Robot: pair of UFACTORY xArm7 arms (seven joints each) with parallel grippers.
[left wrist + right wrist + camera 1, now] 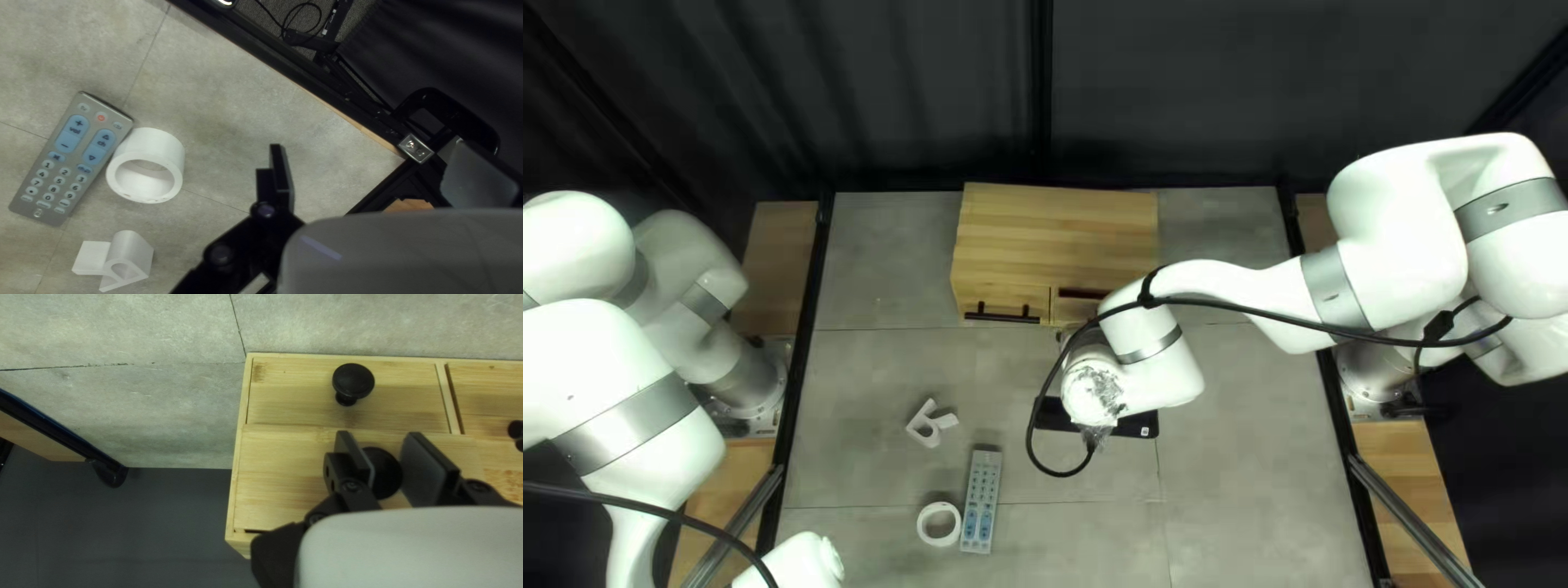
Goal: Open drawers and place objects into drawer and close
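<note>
I find a wooden cabinet (1056,234) at the middle of the tabletop's (1236,468) far edge, its front turned to the near edge. The right hand (1064,337), mostly covered from above by its own arm, has a round black knob (384,472) pinched between its two fingers. That knob belongs to the upper drawer (283,479) on the cabinet's right side, which stands slightly out. The lower drawer (294,397), with its own knob (353,381), appears flush. A bar handle (1002,315) is fitted on the cabinet's left part.

The left hand (370,146) is empty, fingers spread wide, above the tabletop toward its near left corner.

Three loose articles lie toward the tabletop's near edge, left of its middle: a grey remote (71,158) with blue buttons; a white ring (146,166) just beside it; and a white looped piece (122,261), farther from that edge and apart from both. A flat black item (1138,425) shows partly beneath the right arm; its nature cannot be determined.
</note>
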